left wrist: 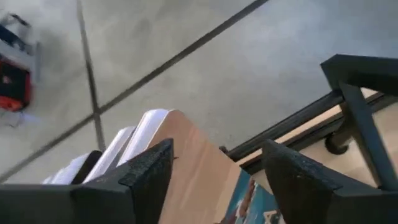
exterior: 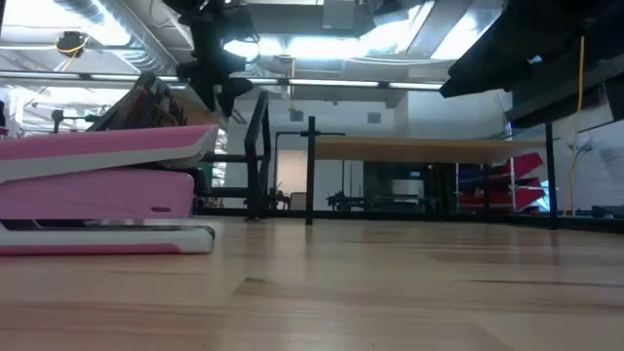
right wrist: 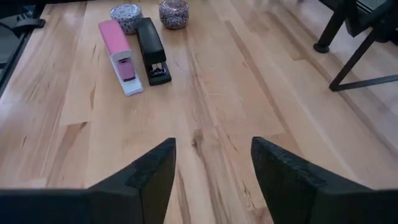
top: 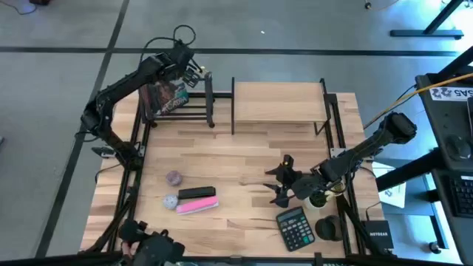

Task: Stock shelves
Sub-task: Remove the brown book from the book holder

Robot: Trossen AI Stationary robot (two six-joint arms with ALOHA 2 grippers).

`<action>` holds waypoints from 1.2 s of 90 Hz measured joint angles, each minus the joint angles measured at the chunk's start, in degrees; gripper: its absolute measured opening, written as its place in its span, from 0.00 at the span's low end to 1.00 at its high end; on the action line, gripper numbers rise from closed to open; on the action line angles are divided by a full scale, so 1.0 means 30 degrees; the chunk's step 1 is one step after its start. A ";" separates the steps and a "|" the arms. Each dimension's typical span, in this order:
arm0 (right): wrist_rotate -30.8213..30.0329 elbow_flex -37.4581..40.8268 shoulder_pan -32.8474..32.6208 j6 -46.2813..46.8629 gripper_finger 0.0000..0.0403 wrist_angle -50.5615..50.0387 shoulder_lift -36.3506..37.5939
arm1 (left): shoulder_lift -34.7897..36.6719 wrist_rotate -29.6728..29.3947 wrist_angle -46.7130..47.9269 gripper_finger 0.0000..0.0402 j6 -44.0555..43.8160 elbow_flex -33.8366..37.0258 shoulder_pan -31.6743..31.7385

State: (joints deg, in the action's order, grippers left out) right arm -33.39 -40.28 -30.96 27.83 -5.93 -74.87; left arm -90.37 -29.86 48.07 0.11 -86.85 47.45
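Overhead and right wrist views share the pink stapler (top: 196, 205), seemingly filling the table-level view's near left.

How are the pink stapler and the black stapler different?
The pink stapler is pink with a white base, while the black stapler is black all over. The pink stapler looks longer and wider; the black stapler looks shorter and slimmer. In the right wrist view, the pink stapler is nearer to the speckled jar and the black stapler is nearer to the purple jar. Both lie flat, side by side, on the table.
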 joint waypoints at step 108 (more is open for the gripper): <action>0.0176 -0.0005 0.0000 -0.0386 0.48 0.0064 -0.0007 | -0.0028 0.1139 0.1348 0.69 -0.0203 0.0670 0.1505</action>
State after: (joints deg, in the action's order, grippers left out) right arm -32.86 -40.29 -30.96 26.68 -5.74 -74.89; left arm -90.45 -26.44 52.12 -0.50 -84.84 51.96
